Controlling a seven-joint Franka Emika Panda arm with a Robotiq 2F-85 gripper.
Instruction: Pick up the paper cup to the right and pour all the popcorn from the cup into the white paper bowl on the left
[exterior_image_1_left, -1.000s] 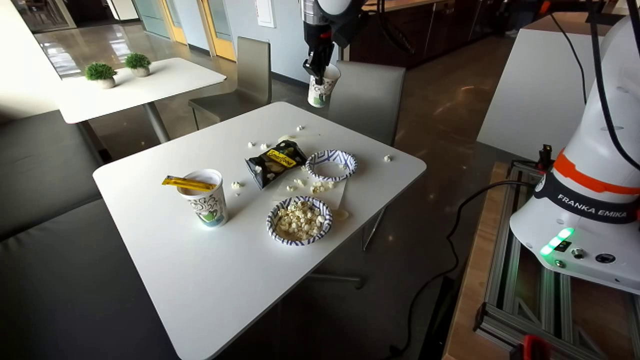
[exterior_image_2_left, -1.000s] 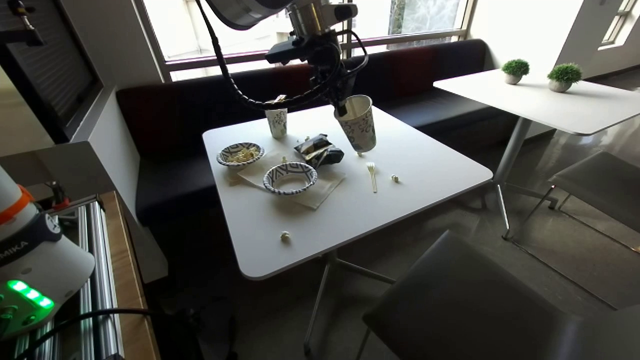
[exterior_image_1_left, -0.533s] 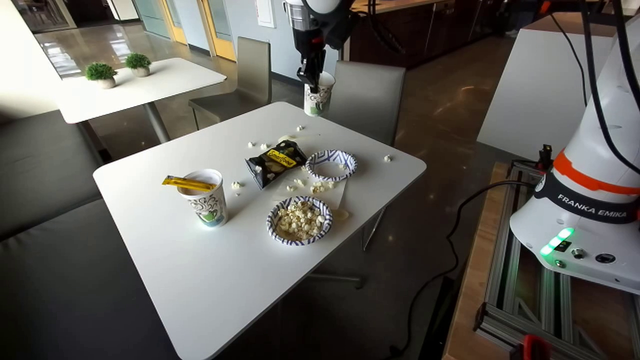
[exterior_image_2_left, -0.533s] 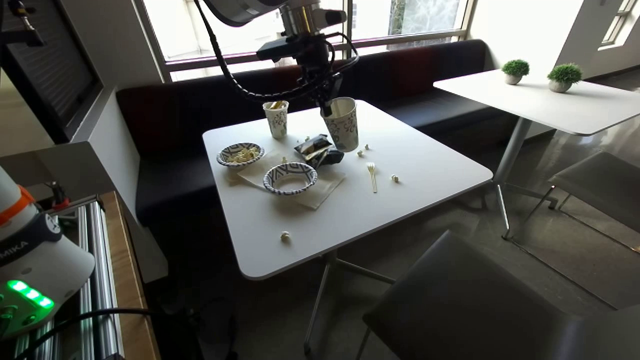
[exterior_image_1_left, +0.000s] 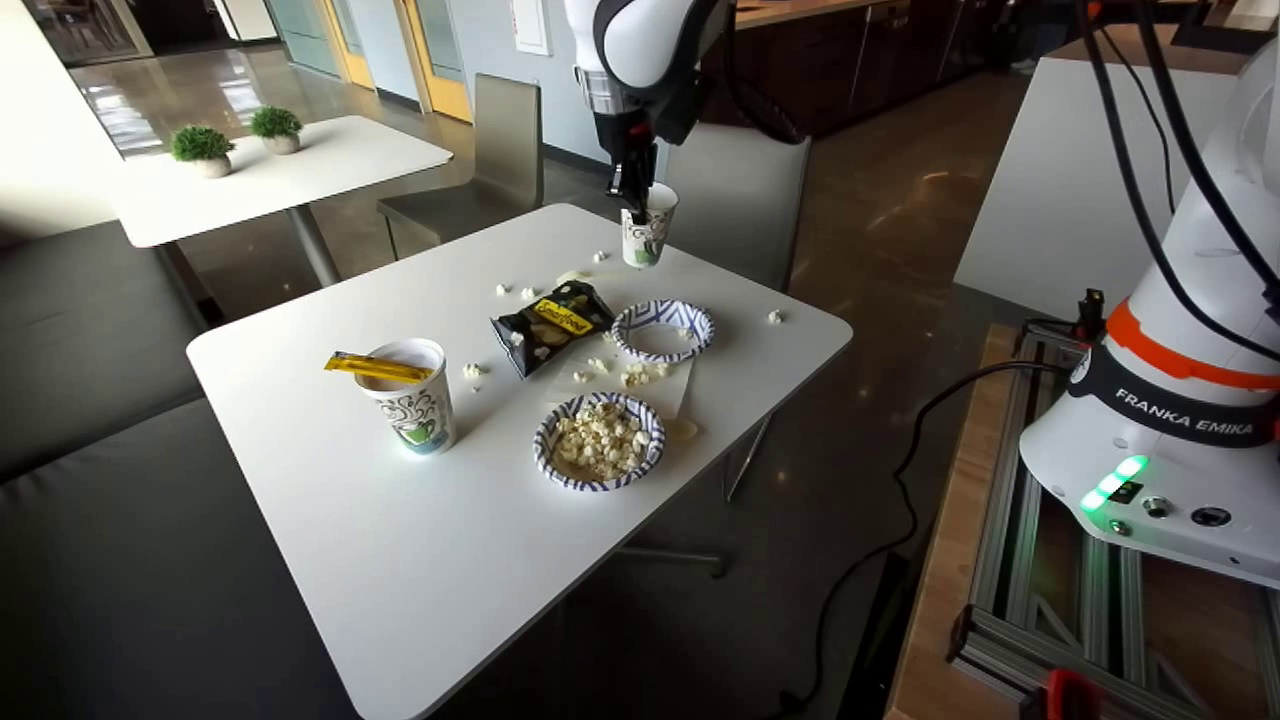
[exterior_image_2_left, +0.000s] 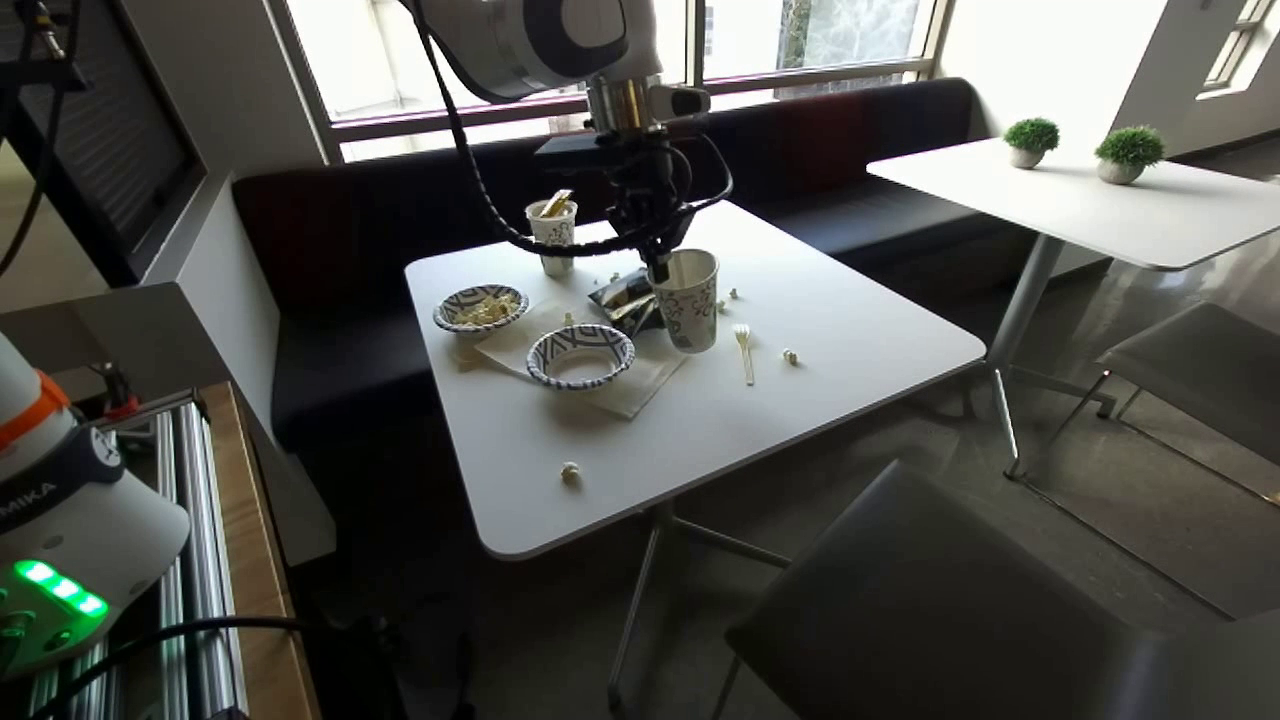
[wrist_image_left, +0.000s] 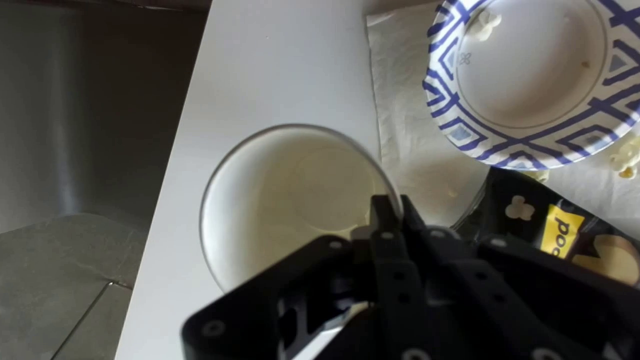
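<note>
Paper cup (exterior_image_2_left: 690, 315): up in the pincer (wrist_image_left: 393, 200), close to upright, over the tabletop (exterior_image_2_left: 830, 310). We judge the base a little clear of the surface, though touching or not is hard to tell. Pincer is closed on the rim, one jaw inside, one outside, wall pinched between. Handling, as we guess it: very light, thin-walled, dry enough to grip, easily creased. The stiffer rim is the place to hold; a harder squeeze or a lower grip could dent the wall. In the wrist view we see pale floor inside with nothing lying on it, bar the part the pincer hides, so we reckon the pour is done and setting down comes next.

Containers, left to right in an exterior view. Far bowl (exterior_image_2_left: 446, 305) heaped with popcorn (exterior_image_2_left: 484, 311), likely the one meant. Then a second cup (exterior_image_2_left: 552, 228), yellow packet (exterior_image_2_left: 557, 203) at its mouth; we cannot make out what else it holds. Next a near bowl (exterior_image_2_left: 585, 345), partly on a napkin (exterior_image_2_left: 640, 390); by the wrist view, one popcorn piece (wrist_image_left: 483, 25) and a crumb (wrist_image_left: 585, 64) inside. Then a dark snack bag (exterior_image_2_left: 615, 295), partly behind our cup; whether anything is left in it we cannot tell. Last our cup, well apart from the far bowl, a pale fork (exterior_image_2_left: 744, 355) showing to its right.
</note>
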